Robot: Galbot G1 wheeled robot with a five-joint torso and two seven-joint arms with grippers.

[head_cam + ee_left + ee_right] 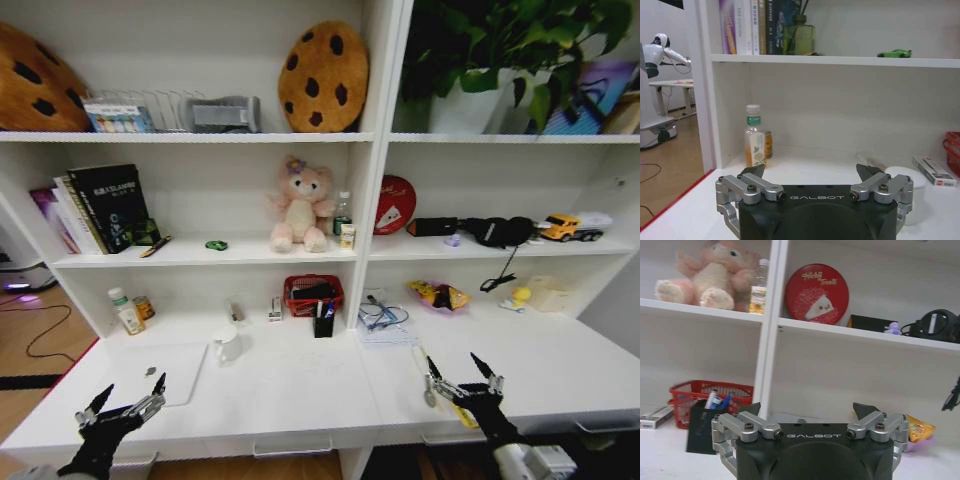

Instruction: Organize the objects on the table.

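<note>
The white table (300, 390) carries a closed silver laptop (165, 372) at its left. A black pen cup (323, 320) (702, 427) with pens in it stands mid-desk before a red basket (313, 293). On the middle shelf lies a tiny green toy (217, 244) (895, 53), with a loose pen (155, 246) to its left. A green-capped bottle (125, 312) (753, 137) and a small can (768, 144) stand at the back left. My left gripper (125, 405) (810, 175) hovers open by the laptop's front edge. My right gripper (462, 375) (810, 410) is open over the desk's right front, holding nothing.
A white mug (228, 345) (905, 200) sits right of the laptop. A pink plush bear (302, 208), red tin (394, 204) and books (100, 208) fill the middle shelf. A yellow snack bag (438, 294) and papers (382, 322) lie behind the right gripper. Shelf uprights divide the back.
</note>
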